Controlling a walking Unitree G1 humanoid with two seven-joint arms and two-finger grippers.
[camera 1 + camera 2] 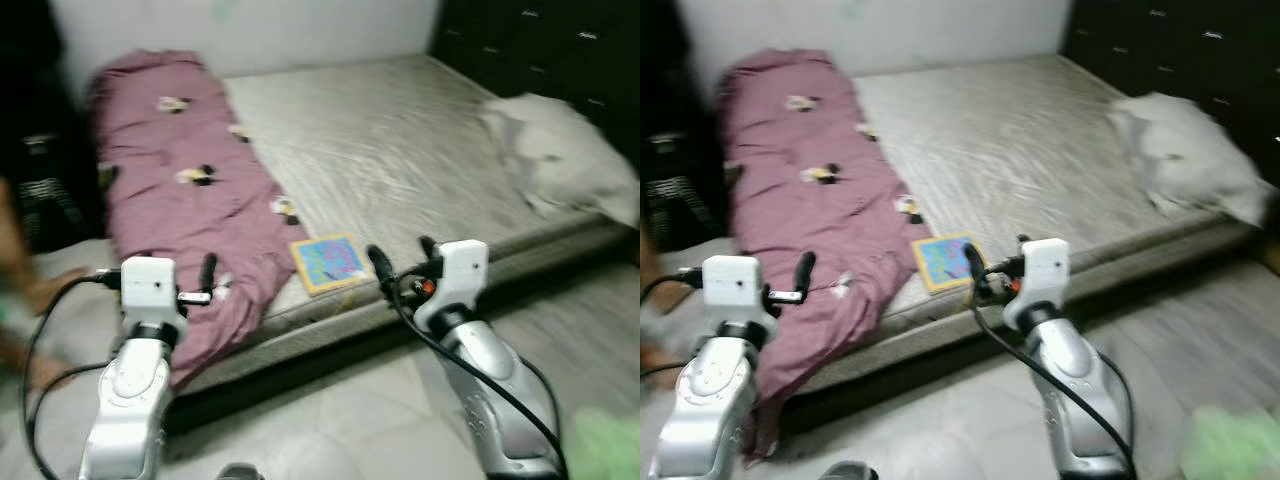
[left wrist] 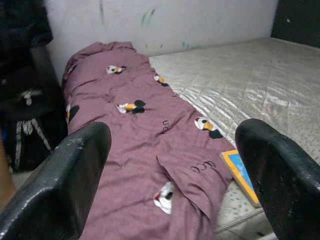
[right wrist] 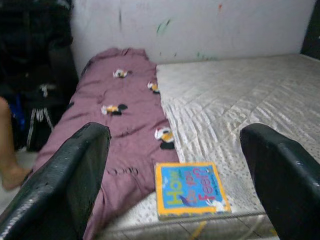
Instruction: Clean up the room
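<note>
A maroon blanket (image 1: 190,190) with cartoon prints lies rumpled along the left side of a bare grey mattress (image 1: 400,150) and hangs over its front edge. A small colourful book (image 1: 328,262) lies flat near the mattress's front edge, just right of the blanket. A white pillow (image 1: 560,150) sits at the mattress's right end. My left gripper (image 2: 172,160) is open in the air in front of the blanket's hanging part. My right gripper (image 1: 403,255) is open too, held just short of the book (image 3: 191,189), with nothing between its fingers.
A person's bare leg (image 1: 15,270) stands on the floor at the far left. A dark bag (image 1: 45,180) stands beside the bed's left side, and black cabinets (image 1: 540,40) rise at the back right. Something pale green (image 1: 605,445) lies on the floor at the lower right.
</note>
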